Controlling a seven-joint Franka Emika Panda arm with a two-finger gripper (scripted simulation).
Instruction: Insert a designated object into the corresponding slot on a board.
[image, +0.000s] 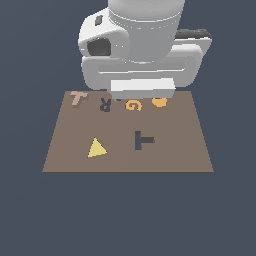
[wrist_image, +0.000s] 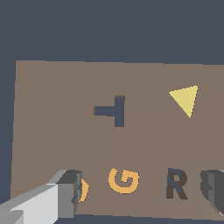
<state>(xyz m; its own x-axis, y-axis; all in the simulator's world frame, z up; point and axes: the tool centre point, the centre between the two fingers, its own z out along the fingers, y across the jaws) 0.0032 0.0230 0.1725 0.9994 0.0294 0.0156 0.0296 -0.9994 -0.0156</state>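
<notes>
Claw (wrist_image: 144, 192) fingers spread wide with nothing between them, we hover above the board's (image: 175, 155) letter row, the tan T (image: 78, 97) well apart from the navy slot (image: 143, 140).

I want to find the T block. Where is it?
In the exterior view, the tan T block lies at the board's far left corner, left of the dark R.

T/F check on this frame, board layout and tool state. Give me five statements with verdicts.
1. The tan T block sits in the T slot. False: it lies at the board's far corner, on the exterior view's left; the slot is empty.
2. The yellow triangle lies on the board. True.
3. The tool holds the orange G. False: the G lies free between its fingers.
4. The dark R lies beside the G. True.
5. The tool is open. True.
</notes>
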